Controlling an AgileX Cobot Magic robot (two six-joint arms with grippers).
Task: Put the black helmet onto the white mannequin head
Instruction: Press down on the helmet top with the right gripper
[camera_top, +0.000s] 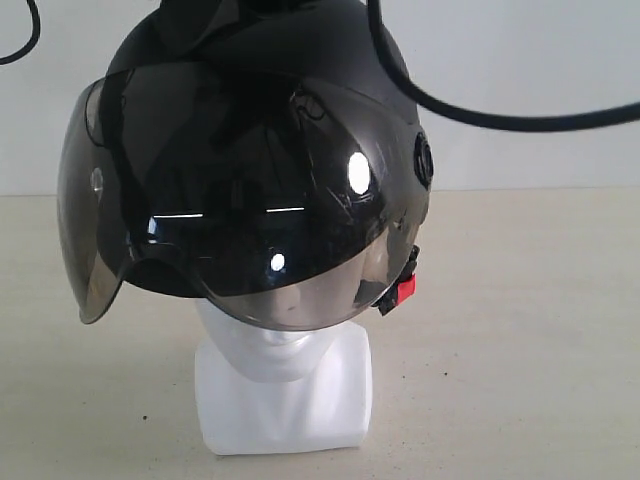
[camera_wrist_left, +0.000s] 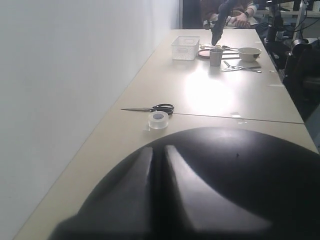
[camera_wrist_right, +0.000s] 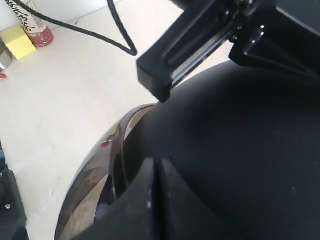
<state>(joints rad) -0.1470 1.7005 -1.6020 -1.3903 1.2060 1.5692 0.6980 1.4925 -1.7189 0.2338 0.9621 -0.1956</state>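
The black helmet (camera_top: 260, 100) is a rounded matte shell with a smoky, glossy curved visor (camera_top: 240, 230) and a small red buckle (camera_top: 405, 290). It sits on the white mannequin head (camera_top: 285, 390), whose matte chin and squared neck show below the visor.

The shell lies right under both sets of jaws. On my right gripper (camera_wrist_right: 154, 172) the fingers meet along a thin seam, with nothing visible between them. My left gripper (camera_wrist_left: 159, 155) is blurred against the shell, but its fingers look close together.

Beyond the left jaws, scissors (camera_wrist_left: 155, 108) and a clear tape roll (camera_wrist_left: 159, 120) lie on the pale table (camera_wrist_left: 210, 95).
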